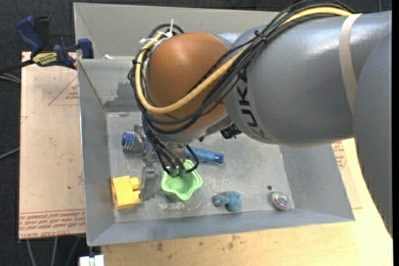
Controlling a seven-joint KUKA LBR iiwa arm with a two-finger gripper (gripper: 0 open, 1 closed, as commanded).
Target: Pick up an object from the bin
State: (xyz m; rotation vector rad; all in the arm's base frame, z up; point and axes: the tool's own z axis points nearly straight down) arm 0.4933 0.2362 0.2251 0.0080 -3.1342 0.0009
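My gripper [150,186] reaches down at the front left of the bin, mostly hidden under the orange wrist cover and cables. It stands between a yellow block [124,191] on its left and a green flower-shaped cup [181,186] on its right, close to both. A blue stick-like piece [209,157] lies just behind the cup, partly under the arm. A small blue and white ribbed thing [130,141] lies behind the gripper, to its left.
A small grey-blue figure [227,200] and a little shiny ball [280,200] lie along the front wall to the right. The big grey arm covers the back and right of the bin.
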